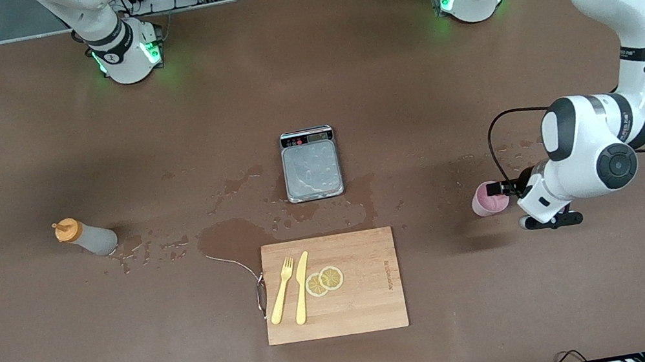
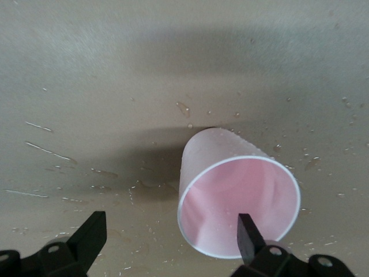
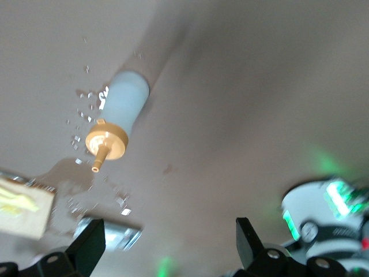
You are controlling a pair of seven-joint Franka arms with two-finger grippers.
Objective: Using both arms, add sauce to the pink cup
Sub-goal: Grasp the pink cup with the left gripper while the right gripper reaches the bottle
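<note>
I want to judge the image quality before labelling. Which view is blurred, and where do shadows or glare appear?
Right wrist view: motion-blurred, the translucent squeeze bottle with orange cap soft-edged. Left wrist view: fairly sharp, the pale pink plastic cup casting a dark shadow on the table. Front view: evenly lit, green glow at both arm bases, glare on the metal scale plate.

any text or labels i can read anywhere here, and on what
None can be read for certain.
Cutting board: a printed mark along one edge, too small to read.
Scale: display and buttons, too blurred to read.
Left arm's band: small white mark, unreadable.
</note>
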